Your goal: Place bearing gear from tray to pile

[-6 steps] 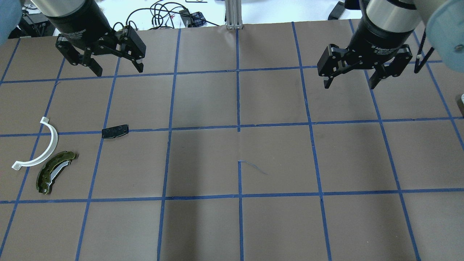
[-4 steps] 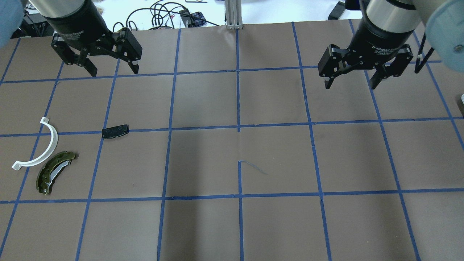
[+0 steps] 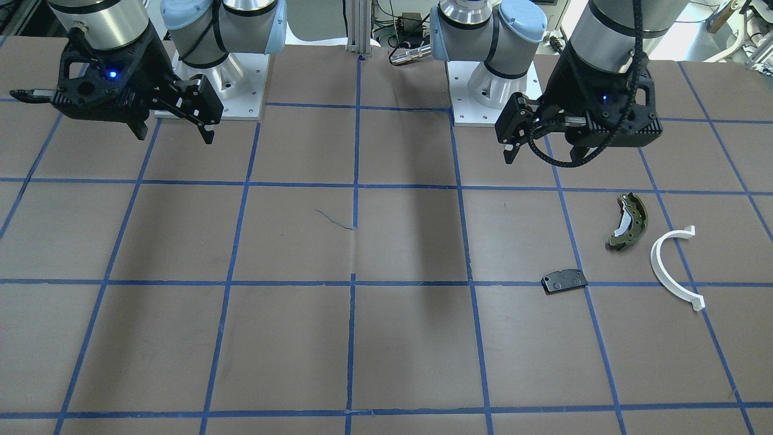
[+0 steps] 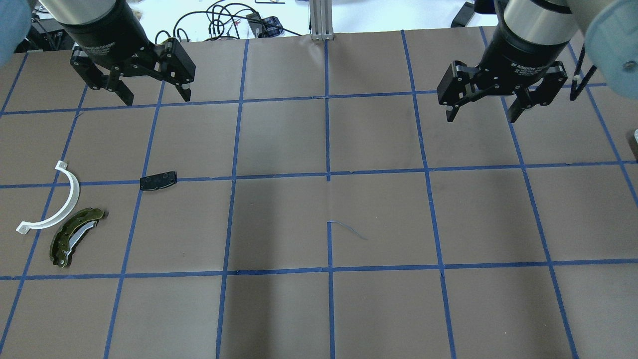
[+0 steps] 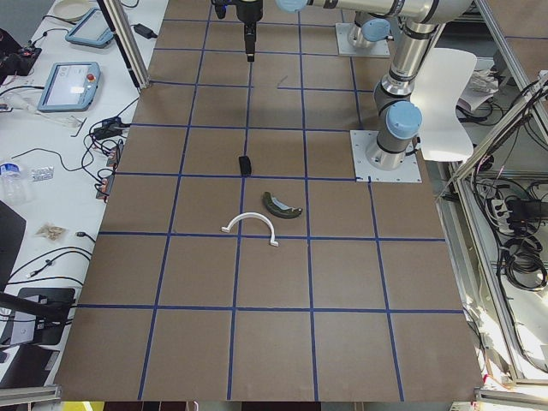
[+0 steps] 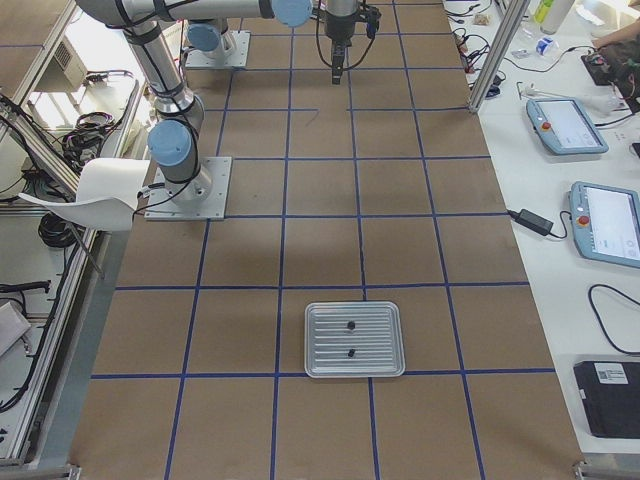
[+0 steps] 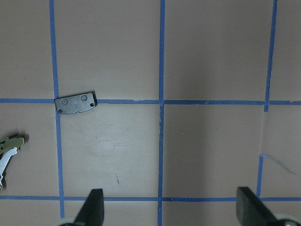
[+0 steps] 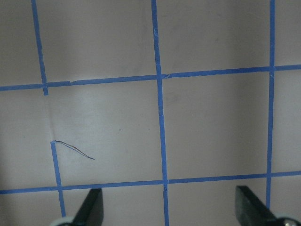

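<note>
A silver ribbed tray (image 6: pixel 330 345) lies near the table's end on my right, seen only in the exterior right view. On it sit two small dark parts, which I take for bearing gears (image 6: pixel 351 325), too small for detail. The pile lies far to my left: a black pad (image 4: pixel 158 180), a white half-ring (image 4: pixel 64 203) and an olive brake shoe (image 4: pixel 75 236). My left gripper (image 4: pixel 157 99) hangs open and empty behind the pile. My right gripper (image 4: pixel 481 118) is open and empty too, over bare table.
The table is brown paper crossed by a blue tape grid (image 4: pixel 328 172). Cables (image 4: pixel 224 20) lie beyond the far edge. Both arm bases (image 3: pixel 483 90) stand at the robot side. Pendants and cables rest on a side bench (image 6: pixel 570 130).
My left gripper has shifted slightly to the left and then held still. The right gripper and the pile parts have not moved.
</note>
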Robot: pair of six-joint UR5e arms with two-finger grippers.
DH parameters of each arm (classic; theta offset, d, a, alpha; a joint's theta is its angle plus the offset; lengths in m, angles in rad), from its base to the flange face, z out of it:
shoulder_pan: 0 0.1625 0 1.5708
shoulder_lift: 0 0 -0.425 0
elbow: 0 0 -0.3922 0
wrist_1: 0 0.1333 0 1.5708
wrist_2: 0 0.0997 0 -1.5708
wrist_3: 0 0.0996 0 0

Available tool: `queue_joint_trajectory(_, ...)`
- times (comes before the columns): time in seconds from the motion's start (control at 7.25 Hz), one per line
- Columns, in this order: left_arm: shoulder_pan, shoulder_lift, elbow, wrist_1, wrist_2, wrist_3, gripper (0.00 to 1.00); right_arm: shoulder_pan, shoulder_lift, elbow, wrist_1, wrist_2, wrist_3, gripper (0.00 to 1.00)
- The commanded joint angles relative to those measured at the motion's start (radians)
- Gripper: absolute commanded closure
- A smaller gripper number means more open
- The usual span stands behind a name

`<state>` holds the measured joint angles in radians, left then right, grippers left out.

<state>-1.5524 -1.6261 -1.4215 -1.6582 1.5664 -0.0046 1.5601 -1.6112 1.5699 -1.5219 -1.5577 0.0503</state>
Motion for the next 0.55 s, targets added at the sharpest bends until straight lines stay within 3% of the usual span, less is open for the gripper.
queue_joint_trajectory(0.0, 0.0, 0.002, -0.002, 0.0, 0.001, 0.0, 0.0, 0.001, -0.004, -0.001, 0.002, 0.002, -0.001, 0.0)
queue_joint_trajectory(0.41, 0.0, 0.002, -0.002, 0.0, 0.001, 0.002, 0.0, -0.006, -0.006, 0.002, -0.004, -0.01, 0.0, 0.0)
